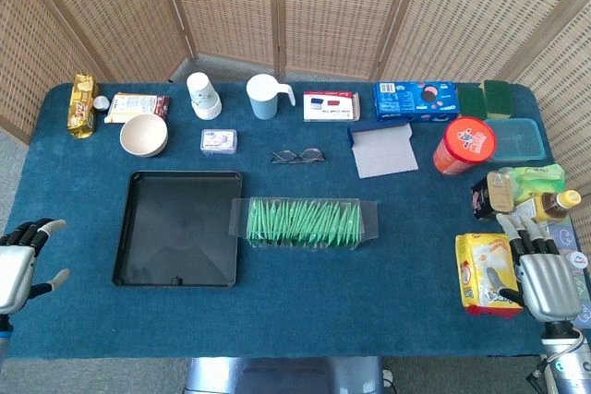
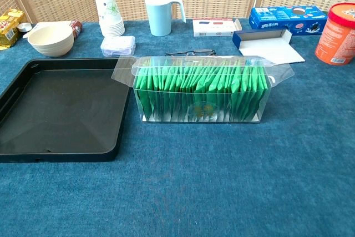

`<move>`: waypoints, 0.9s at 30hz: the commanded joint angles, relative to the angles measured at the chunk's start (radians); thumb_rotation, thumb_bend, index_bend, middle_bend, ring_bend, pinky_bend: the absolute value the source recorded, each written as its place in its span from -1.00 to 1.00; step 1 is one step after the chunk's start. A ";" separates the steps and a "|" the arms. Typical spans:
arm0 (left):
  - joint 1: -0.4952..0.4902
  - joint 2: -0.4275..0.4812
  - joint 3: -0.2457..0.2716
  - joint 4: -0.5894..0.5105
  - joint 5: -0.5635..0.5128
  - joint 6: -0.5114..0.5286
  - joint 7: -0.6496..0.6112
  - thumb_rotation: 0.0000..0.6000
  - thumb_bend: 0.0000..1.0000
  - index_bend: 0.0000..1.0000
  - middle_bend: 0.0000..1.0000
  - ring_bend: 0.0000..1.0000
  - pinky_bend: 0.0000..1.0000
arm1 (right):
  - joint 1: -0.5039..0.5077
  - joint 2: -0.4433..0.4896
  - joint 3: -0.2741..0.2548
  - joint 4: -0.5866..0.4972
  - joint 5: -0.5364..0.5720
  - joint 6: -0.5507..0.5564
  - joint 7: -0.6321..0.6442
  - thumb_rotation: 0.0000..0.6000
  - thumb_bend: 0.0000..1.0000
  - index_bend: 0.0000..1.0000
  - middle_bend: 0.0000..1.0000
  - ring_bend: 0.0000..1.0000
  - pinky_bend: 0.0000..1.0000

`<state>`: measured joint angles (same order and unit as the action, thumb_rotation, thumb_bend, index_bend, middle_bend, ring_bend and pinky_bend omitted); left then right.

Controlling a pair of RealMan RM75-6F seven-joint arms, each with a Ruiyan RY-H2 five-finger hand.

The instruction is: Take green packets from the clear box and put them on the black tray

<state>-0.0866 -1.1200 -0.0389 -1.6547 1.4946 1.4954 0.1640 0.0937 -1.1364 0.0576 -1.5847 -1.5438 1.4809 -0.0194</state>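
A clear box stands in the middle of the blue table, its flaps open, packed with a row of several upright green packets. Directly to its left lies the black tray, with nothing on it. My left hand hangs at the table's left edge, fingers apart and holding nothing. My right hand is at the right edge beside a yellow snack bag, fingers spread and holding nothing. Neither hand shows in the chest view.
Behind the tray sit a cream bowl, a small tissue pack, stacked paper cups and a blue mug. Glasses lie behind the box. An open blue carton, red tub and snacks crowd the right side.
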 commanded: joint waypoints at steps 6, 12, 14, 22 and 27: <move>-0.017 0.025 -0.002 -0.035 0.020 -0.013 0.005 1.00 -0.72 -0.52 -0.47 -0.51 -0.29 | -0.008 -0.009 -0.002 0.008 -0.004 0.017 0.010 0.86 -0.27 -0.89 -0.69 -0.86 -0.70; -0.062 0.044 -0.010 -0.066 0.045 -0.062 0.028 1.00 -0.72 -0.52 -0.47 -0.52 -0.29 | -0.013 -0.012 -0.007 0.009 -0.010 0.025 0.013 0.86 -0.27 -0.89 -0.69 -0.86 -0.70; -0.083 0.053 -0.015 -0.081 0.054 -0.083 0.042 1.00 -0.72 -0.52 -0.47 -0.52 -0.29 | -0.019 -0.010 -0.007 0.010 -0.008 0.031 0.015 0.85 -0.27 -0.89 -0.69 -0.86 -0.70; -0.206 0.042 -0.057 -0.145 0.092 -0.201 0.097 1.00 -0.72 -0.52 -0.47 -0.52 -0.29 | -0.032 -0.017 -0.012 0.018 0.003 0.038 0.024 0.86 -0.27 -0.89 -0.69 -0.86 -0.70; -0.332 0.012 -0.111 -0.207 0.066 -0.338 0.171 1.00 -0.72 -0.52 -0.50 -0.53 -0.29 | -0.042 -0.021 -0.015 0.024 0.008 0.045 0.034 0.86 -0.27 -0.89 -0.69 -0.86 -0.70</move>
<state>-0.3583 -1.0886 -0.1179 -1.8257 1.5743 1.2193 0.2908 0.0515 -1.1572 0.0433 -1.5604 -1.5363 1.5258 0.0143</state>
